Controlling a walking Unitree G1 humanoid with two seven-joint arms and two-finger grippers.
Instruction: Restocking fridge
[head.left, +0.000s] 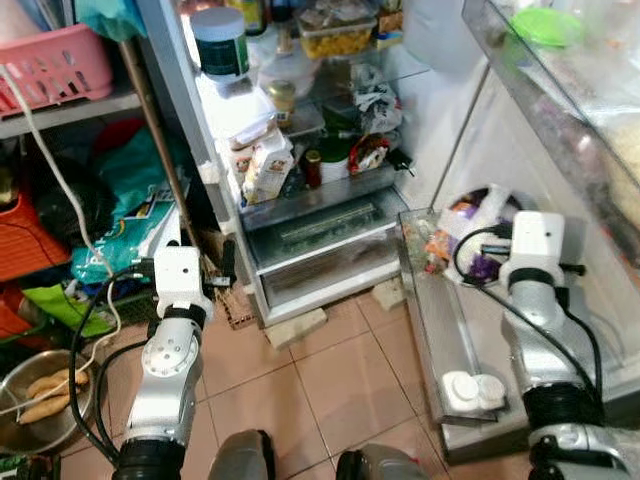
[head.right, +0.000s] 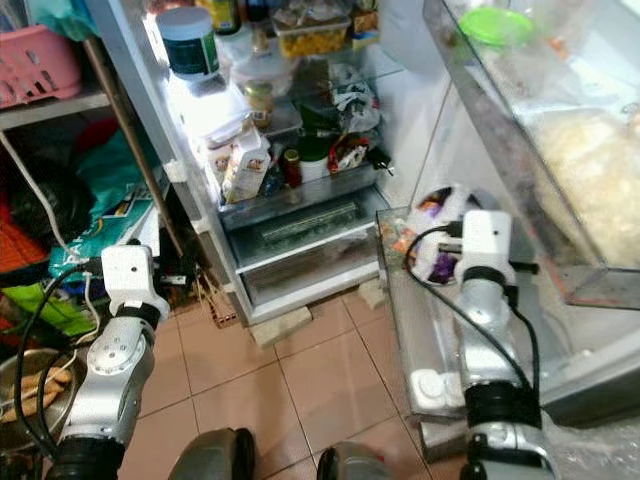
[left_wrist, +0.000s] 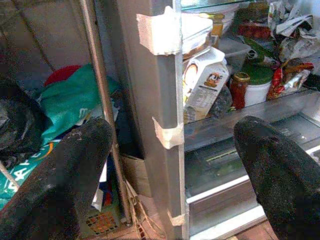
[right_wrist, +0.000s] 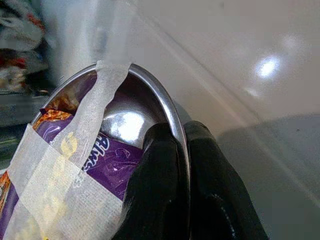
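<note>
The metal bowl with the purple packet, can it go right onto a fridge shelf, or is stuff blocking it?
The right end effector pinches the metal bowl by the door shelf. The fridge shelves look crowded with jars, a carton and bags, so little free room shows.

The open fridge (head.right: 300, 190) shows crowded shelves with a carton (head.right: 243, 160) near the front edge, while the right arm (head.right: 485, 300) grips the rim of the metal bowl holding a purple packet (head.right: 438, 262) at the door shelf's far end.
</note>
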